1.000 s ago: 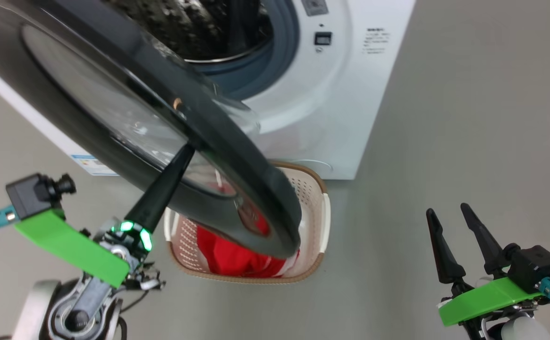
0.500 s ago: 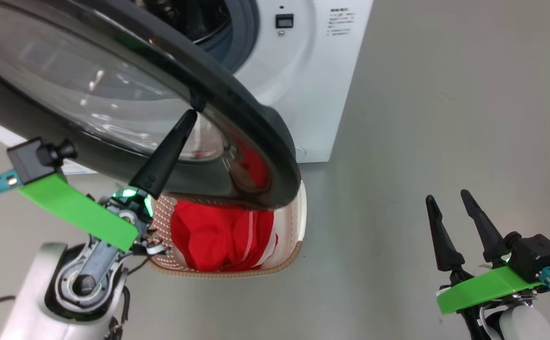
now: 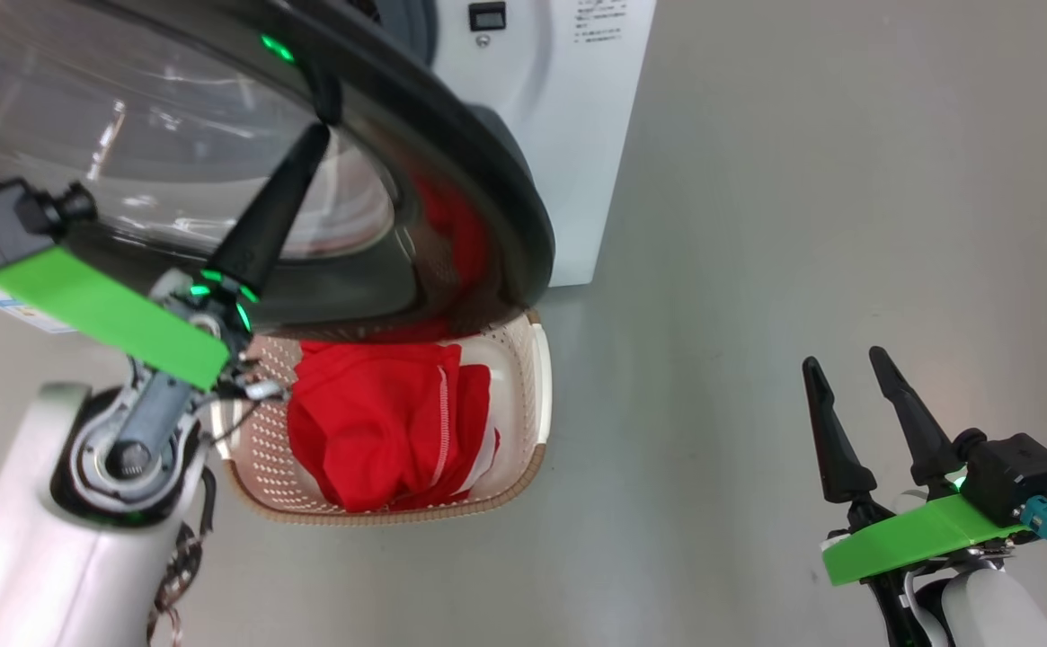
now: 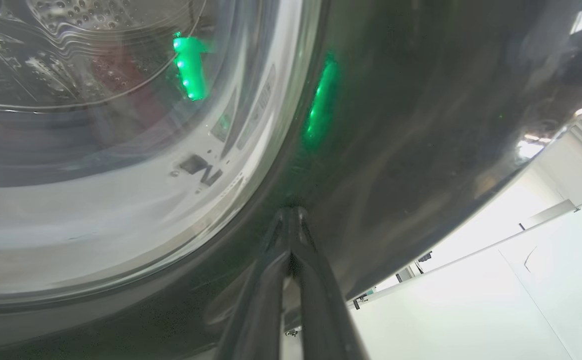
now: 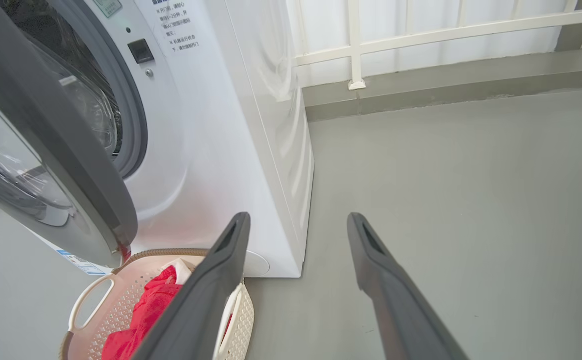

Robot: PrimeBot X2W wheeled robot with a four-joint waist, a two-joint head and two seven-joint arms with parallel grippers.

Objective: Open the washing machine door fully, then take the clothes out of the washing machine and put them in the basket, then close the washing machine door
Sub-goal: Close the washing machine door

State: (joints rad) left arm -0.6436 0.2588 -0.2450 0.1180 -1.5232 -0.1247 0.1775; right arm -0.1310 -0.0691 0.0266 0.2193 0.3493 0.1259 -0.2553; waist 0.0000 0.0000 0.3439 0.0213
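Large round washing machine door point(image 3: 487, 180), glossy black rim around bulging clear glass, standing ajar from the white boxy washing machine point(image 3: 568, 135) and overhanging the far end of the cream perforated plastic basket point(image 3: 523, 404) on the grey floor point(image 3: 757, 225). Bright red fabric clothes point(image 3: 370, 422) with white stitching lie in the basket. Left pincer point(image 3: 314, 135), closed on nothing, touches the door's outer face where rim meets glass. Right pincer point(image 3: 844, 359), spread wide and empty, hangs well apart from the basket.
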